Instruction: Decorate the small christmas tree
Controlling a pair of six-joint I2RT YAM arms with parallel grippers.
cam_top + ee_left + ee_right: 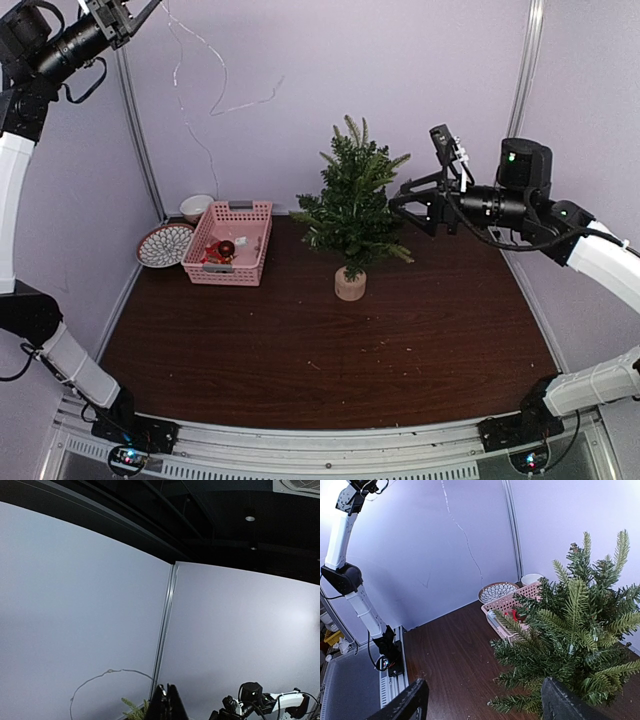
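Two arms, two jobs. My right gripper (408, 207) hangs spread at 3 o'clock of the small christmas tree (352, 205), which stands upright mid dark wood table (300, 370); lined up for the branches, I reckon. The pink slatted plastic basket (228, 243) at its 9 o'clock holds red ornaments handy. The left gripper (120, 15), high at 11, looks pinched on a thin silvery wire (215, 70), lifting it clear. No readable labels anywhere.

The fingers (412, 702) of the right gripper (485, 685) stand wide apart at the bottom edge. The small christmas tree (575, 630) fills the right half, its lower branches just beside the right-hand finger. Behind it on the dark worktop (455, 650) sits a pink basket (501, 608) holding something red (520, 614), possibly an ornament. A patterned plate (497, 591) and a white bowl (531, 578) lie beyond.
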